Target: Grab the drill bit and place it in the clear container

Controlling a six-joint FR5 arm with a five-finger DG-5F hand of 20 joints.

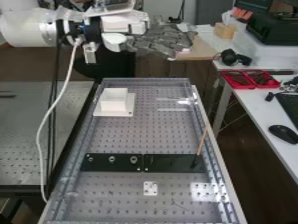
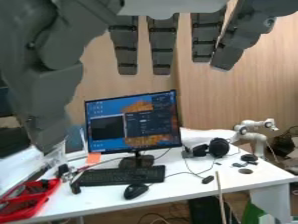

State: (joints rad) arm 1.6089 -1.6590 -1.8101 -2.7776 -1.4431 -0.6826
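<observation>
We see the hand [image 1: 156,41] released, its fingers straight and holding nothing, raised by the bench's [image 1: 118,192] far end. A thin tan rod [image 1: 202,139], which we can't confirm as the drill bit, stands near the right edge, at the right end of the black strip [image 1: 163,162]; the white box [image 1: 114,100] sits near the far left corner.
</observation>
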